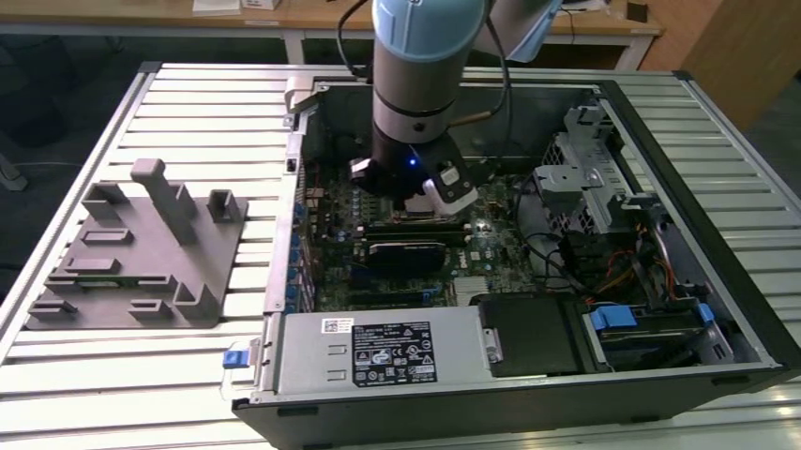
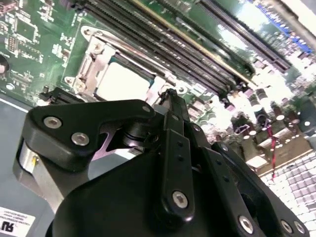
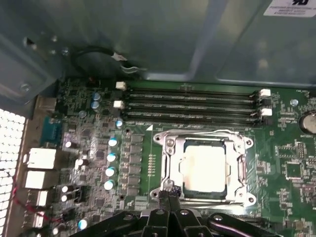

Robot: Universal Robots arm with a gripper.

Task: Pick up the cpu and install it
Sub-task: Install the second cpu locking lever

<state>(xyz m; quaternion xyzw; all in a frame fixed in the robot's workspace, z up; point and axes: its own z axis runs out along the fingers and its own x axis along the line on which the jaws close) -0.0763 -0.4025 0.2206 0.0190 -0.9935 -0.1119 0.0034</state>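
Evidently the black gripper (image 3: 168,196) is hovering just beside the socket with its fingertips pressed together, gripping nothing; the pale silvery square cpu (image 3: 205,169) is already sitting inside the metal socket frame (image 3: 170,163) on the green motherboard (image 3: 291,163); placement looks done.

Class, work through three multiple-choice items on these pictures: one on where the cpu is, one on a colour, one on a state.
1. Where is the cpu?
A. In the socket on the motherboard
B. On the fixture
C. On the table slats

2. What colour is the fixture beside the computer case?
A. Red
B. Grey
C. Yellow

3. How is the computer case?
A. Shut
B. Standing upright
C. Lying open, insides showing

Answers:
1 A: the cpu lies flat inside the socket frame on the green motherboard.
2 B: the fixture with upright posts is grey.
3 C: the computer case shows its board and drives from above.
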